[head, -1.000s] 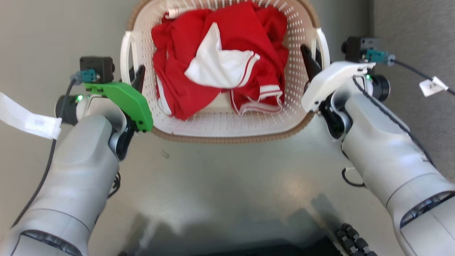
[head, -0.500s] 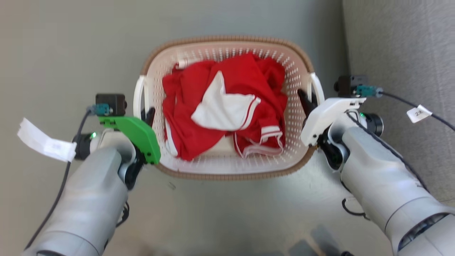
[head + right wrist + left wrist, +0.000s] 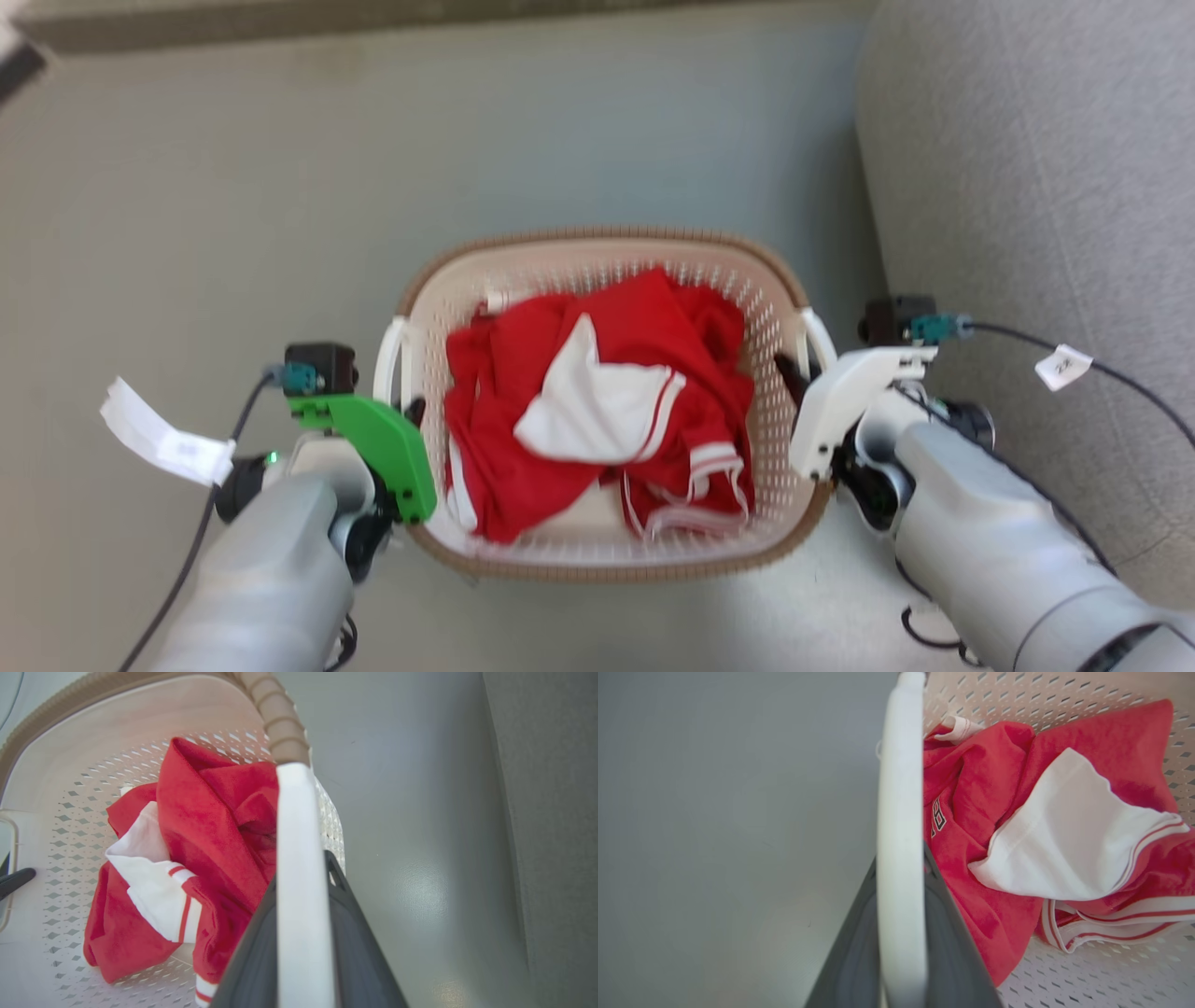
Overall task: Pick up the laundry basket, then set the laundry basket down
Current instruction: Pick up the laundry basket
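A: L arm [image 3: 271, 560]: pale grey shell, green wrist bracket [image 3: 383, 448], blk cam [image 3: 320, 359] w/ teal plug [image 3: 299, 377], blk cable [image 3: 201, 541], white tag [image 3: 163, 439].
B: R arm [image 3: 990, 551]: same grey, white bracket [image 3: 845, 401], tagged blk cable [image 3: 1139, 397]; dark fingers [image 3: 355, 952].

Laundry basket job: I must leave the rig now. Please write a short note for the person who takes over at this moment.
The left gripper is shut on the laundry basket, fingers either side of its left handle.
The right gripper is shut likewise on the right handle.
The basket is level between the arms over the grey floor, red and white clothing inside.
Done: both handles gripped. Whether the basket is off the floor cannot be told.
Left: complete the lift if needed, then set it down.
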